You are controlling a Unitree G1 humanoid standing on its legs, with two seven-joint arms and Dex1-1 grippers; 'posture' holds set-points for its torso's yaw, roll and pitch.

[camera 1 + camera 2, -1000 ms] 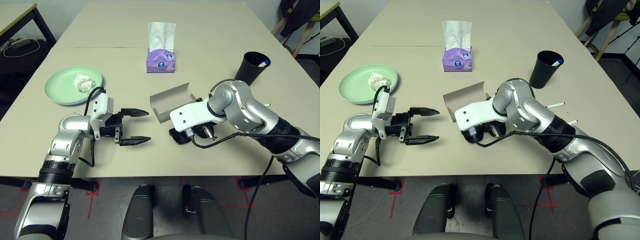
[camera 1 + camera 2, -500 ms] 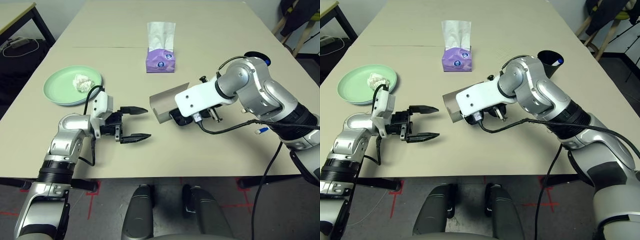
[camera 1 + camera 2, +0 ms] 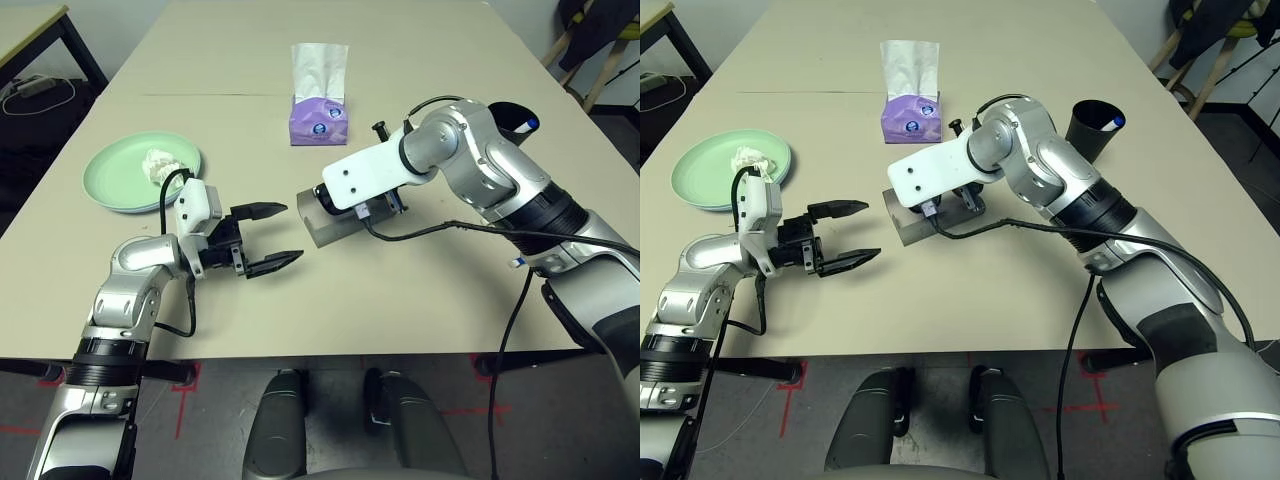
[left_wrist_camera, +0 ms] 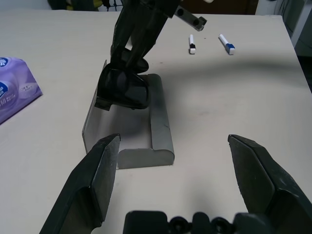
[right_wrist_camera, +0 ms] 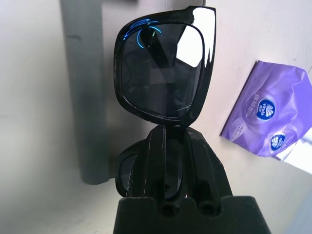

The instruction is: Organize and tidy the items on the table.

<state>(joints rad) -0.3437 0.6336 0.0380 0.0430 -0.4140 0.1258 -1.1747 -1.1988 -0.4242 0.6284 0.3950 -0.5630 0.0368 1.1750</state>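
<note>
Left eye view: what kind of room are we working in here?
Probably a lab or robot test room: red tape marks on the floor, a large bare-topped table before the robot, and a dark-framed side desk with a power strip and cable beneath.

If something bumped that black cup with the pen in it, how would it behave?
The black cup would probably tip fairly easily, since it stands tall with a wide, open mouth. If it went over, its round wall suggests it might roll. The pen leaning loose inside would likely slide or rattle.
</note>
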